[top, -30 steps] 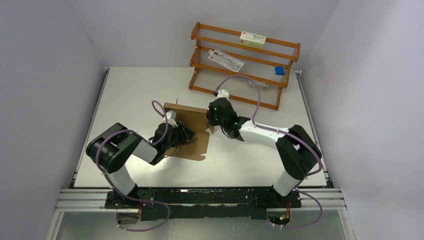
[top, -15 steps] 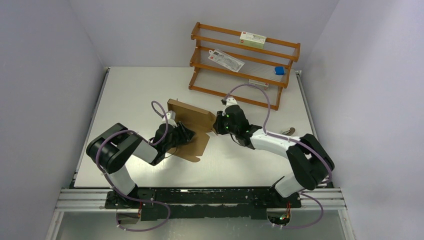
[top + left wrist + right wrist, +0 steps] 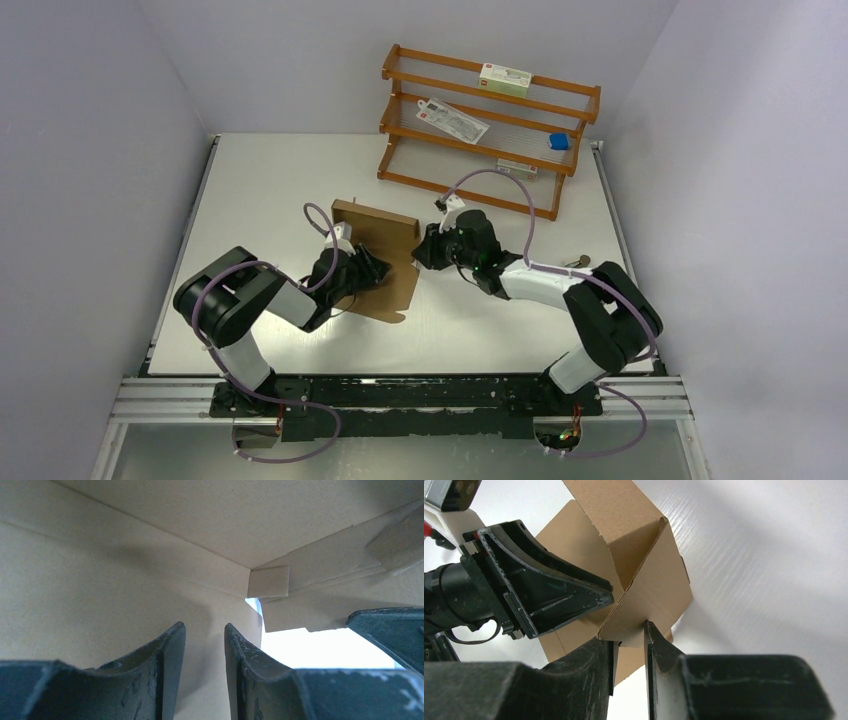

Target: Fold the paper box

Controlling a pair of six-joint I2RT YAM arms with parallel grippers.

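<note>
- Left tool [image 3: 204, 628]: jaws narrow, nothing visible between them. It is over the middle of the floor panel of the plain brown cardboard paper box [image 3: 395, 290], likely bracing the box.
- Right tool [image 3: 629, 632]: jaws narrow, straddling a box edge; I cannot tell whether they are pinching it.
- The box sits half-erected mid white bench [image 3: 260, 190], between the arms.

The paper box [image 3: 385, 262] is plain brown cardboard, unprinted, and looks paler tan in the left wrist view. The counter [image 3: 270, 190] is white with a fine ribbed grain. The left pincer [image 3: 204, 630] and right pincer [image 3: 630, 637] are black, scuffed pale along their edges. The left arm [image 3: 240, 300] and right arm [image 3: 540, 280] are white and black, with purple cables [image 3: 500, 178]. At the counter's far right corner the rack [image 3: 490, 105] is orange-brown, holding a white-and-green carton [image 3: 505, 78] and a small blue thing [image 3: 559, 142].
</note>
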